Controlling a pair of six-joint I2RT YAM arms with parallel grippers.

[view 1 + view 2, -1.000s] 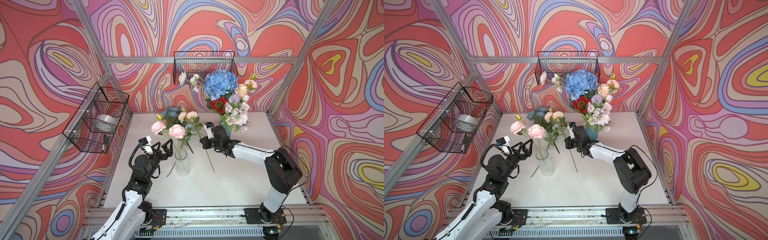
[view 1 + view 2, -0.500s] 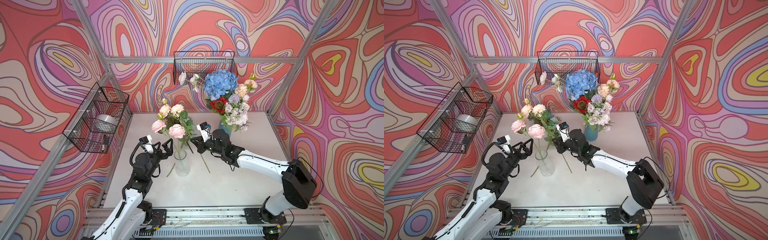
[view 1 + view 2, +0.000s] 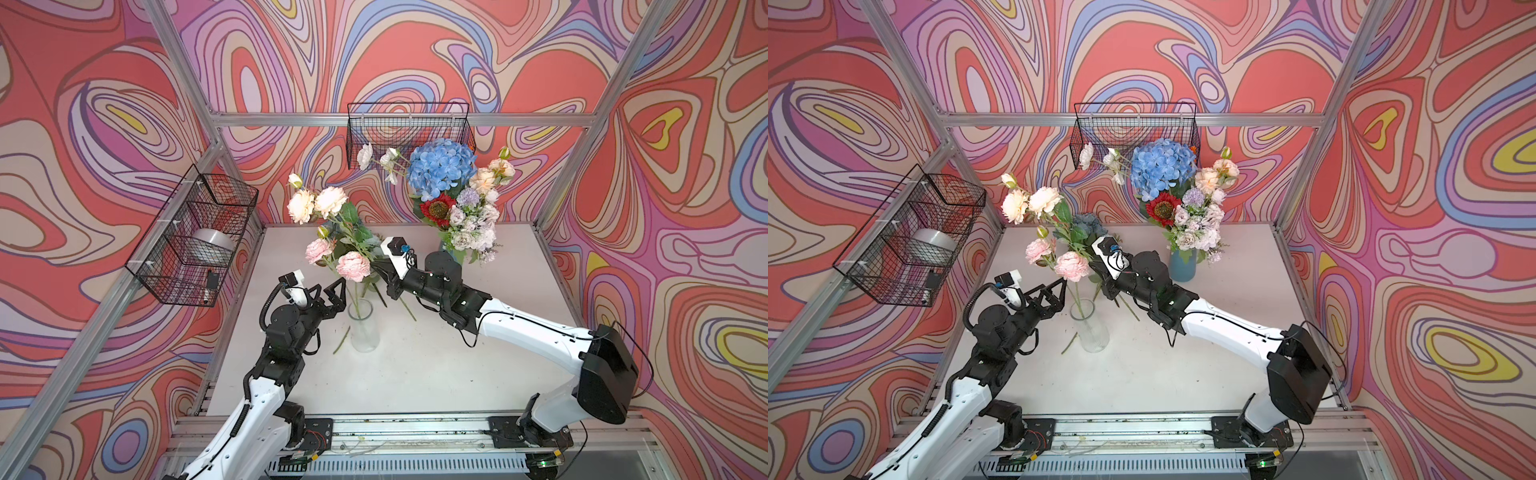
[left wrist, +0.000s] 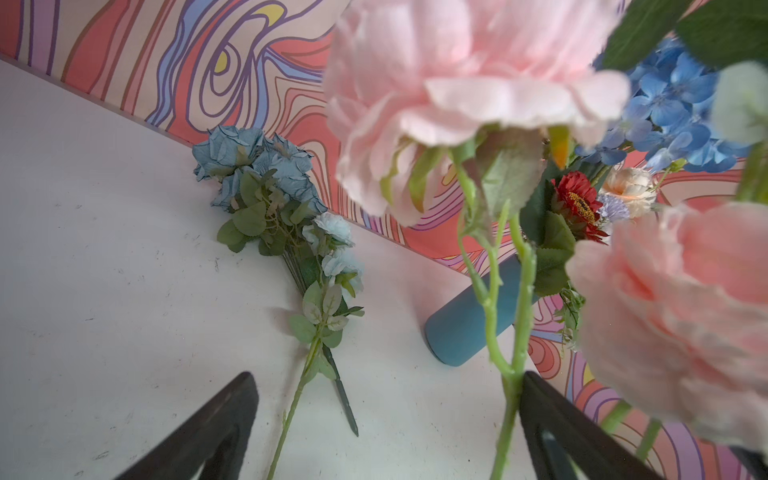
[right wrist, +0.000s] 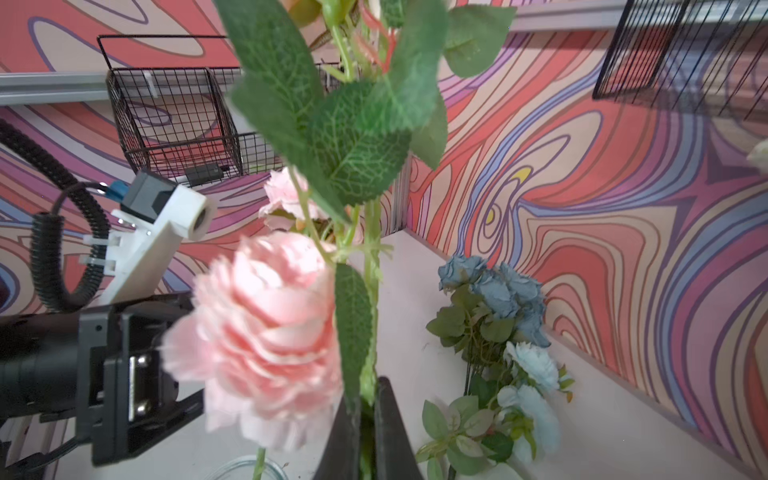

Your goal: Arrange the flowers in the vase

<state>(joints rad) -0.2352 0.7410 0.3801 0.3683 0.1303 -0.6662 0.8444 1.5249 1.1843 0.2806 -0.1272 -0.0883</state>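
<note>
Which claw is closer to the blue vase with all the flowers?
Right. The right claw, gripping a cream flower stem, is just left of the blue vase; the left claw sits open farther off, past the glass vase.

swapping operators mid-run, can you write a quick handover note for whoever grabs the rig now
Grippers: left gripper open beside the stems of the pink flowers, above the glass vase; right gripper shut on the cream spray, held tilted, lower end outside the vase.
Done: pink flowers stand in the glass vase; the blue vase at the back holds a full bouquet.
To do: seat the cream spray, then the dusty-blue roses lying on the table.
</note>
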